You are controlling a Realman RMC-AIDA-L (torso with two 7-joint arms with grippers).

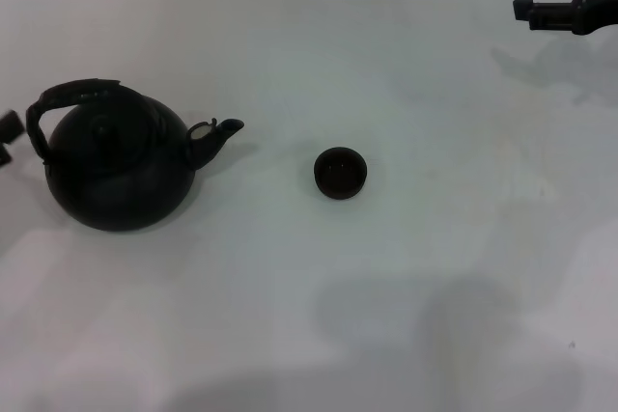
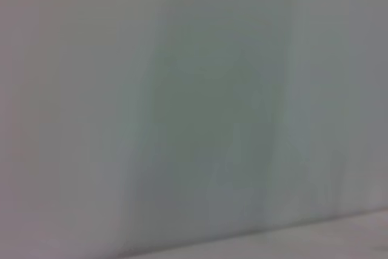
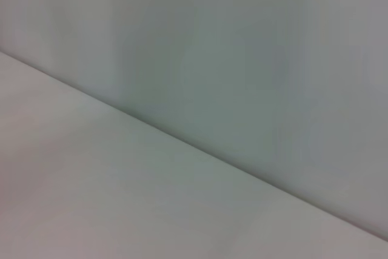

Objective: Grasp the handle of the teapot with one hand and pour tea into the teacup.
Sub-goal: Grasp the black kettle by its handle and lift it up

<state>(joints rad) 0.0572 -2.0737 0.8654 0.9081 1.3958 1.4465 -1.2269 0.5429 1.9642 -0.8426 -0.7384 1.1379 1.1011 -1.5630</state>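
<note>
No readable text, labels, brands or numbers on any surface in any view

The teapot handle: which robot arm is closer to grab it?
The left. The left gripper sits right beside the handle of the teapot, while the right gripper is far off at the table's far right corner.

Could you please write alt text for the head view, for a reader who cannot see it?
A black teapot stands on the left of a white table, spout towards a small dark teacup at centre, the two apart. The left gripper shows at the left edge beside the handle; the right gripper hangs far right.
</note>
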